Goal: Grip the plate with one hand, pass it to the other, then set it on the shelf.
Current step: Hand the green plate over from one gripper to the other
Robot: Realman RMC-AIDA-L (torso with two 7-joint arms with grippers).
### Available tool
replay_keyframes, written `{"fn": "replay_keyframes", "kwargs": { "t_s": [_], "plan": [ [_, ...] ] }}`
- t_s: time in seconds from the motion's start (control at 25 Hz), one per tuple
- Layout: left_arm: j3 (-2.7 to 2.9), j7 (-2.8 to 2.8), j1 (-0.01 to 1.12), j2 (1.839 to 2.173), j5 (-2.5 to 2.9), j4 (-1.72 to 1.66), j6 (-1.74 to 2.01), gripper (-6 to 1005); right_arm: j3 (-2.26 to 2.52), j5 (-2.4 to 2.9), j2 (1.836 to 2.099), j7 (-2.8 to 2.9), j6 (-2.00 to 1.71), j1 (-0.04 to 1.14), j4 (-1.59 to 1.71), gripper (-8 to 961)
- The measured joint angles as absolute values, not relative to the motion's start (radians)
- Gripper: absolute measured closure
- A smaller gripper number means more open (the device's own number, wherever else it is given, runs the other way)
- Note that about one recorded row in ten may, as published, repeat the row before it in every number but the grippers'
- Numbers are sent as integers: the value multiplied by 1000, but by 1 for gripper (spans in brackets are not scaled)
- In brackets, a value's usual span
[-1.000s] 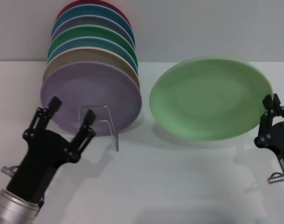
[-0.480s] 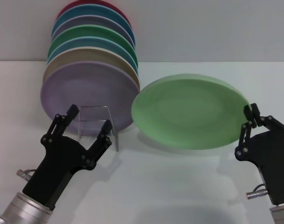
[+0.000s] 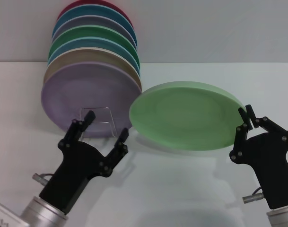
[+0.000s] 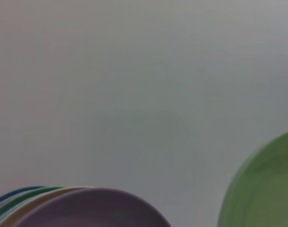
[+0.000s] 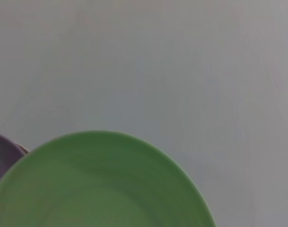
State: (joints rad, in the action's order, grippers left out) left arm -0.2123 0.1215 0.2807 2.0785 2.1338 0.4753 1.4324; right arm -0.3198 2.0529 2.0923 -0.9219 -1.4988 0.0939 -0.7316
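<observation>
My right gripper (image 3: 245, 118) pinches the plate (image 3: 186, 116) by its right edge mid-frame, while my left gripper (image 3: 105, 125), at lower left, is wide open and holds nothing.

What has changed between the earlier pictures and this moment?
The right gripper, shut on the mint plate, carried it leftward toward the left gripper. The left gripper, open, advanced toward the plate but does not touch it. The stacked plates and the wire shelf stayed in place.
</observation>
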Motion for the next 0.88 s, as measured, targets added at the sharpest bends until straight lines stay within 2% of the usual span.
{"fn": "replay_keyframes", "kwargs": {
  "t_s": [0.88],
  "plan": [
    [-253, 44, 328, 2075, 2126, 481, 1375, 201, -290, 2052, 2090, -899, -1461, 138, -761, 895]
  ]
}}
